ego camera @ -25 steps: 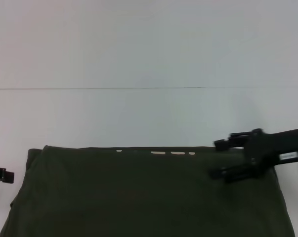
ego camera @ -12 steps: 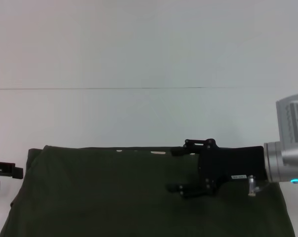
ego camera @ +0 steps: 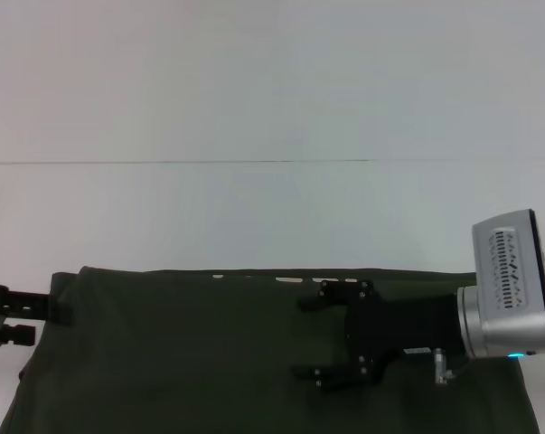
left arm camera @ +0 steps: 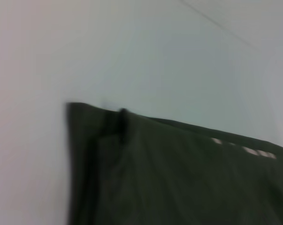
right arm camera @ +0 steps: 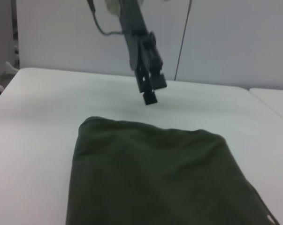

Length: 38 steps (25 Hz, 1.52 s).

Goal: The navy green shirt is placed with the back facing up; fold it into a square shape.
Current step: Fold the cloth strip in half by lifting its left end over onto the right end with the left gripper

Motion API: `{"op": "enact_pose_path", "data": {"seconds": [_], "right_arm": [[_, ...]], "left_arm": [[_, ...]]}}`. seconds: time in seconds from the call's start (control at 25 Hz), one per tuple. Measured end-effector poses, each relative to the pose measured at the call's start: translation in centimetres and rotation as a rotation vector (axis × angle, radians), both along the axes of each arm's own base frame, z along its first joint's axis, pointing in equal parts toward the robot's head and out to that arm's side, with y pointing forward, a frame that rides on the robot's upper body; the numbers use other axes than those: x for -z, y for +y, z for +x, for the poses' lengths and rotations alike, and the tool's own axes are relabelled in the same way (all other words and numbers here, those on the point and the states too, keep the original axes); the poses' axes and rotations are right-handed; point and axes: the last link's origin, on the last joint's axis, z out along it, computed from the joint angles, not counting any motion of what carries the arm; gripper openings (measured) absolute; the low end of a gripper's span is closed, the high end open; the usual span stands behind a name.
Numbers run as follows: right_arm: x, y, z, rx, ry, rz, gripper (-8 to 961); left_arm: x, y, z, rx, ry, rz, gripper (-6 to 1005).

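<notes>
The dark olive green shirt lies flat and folded along the table's near side, plain side up. Bits of cream lettering peek out at its far edge. My right gripper hovers open over the shirt's right-centre, fingers pointing left, nothing between them. At the shirt's left edge my left gripper is open, its upper finger reaching the fabric's corner. The right wrist view shows the shirt with the left gripper beyond its far edge. The left wrist view shows the shirt's corner.
The white table stretches beyond the shirt, crossed by a thin seam line. A white wall and a dark cable stand behind the left arm in the right wrist view.
My right gripper has swung left from the shirt's right edge to above its right-centre. The left gripper has moved right, up to the shirt's left edge.
</notes>
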Motion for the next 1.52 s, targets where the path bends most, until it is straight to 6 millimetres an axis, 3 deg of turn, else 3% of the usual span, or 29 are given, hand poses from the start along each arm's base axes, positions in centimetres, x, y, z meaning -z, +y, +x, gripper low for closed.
{"op": "enact_pose_path", "data": {"seconds": [0.32,0.72,1.52], "right_arm": [[0.5,-0.3,0.0,0.001,-0.010,-0.017,886],[0.7,-0.3,0.3,0.016,-0.016,-0.014,886],[0.9,-0.5,0.8,0.032,-0.018,-0.013,887]], "left_arm": [[1.9,0.7,-0.4,-0.003,0.039,-0.031,878],[2.9,0.5,-1.5,-0.035,0.094,-0.038,878],[1.9,0.4,-2.8,-0.058,0.177,0.001,877]]}}
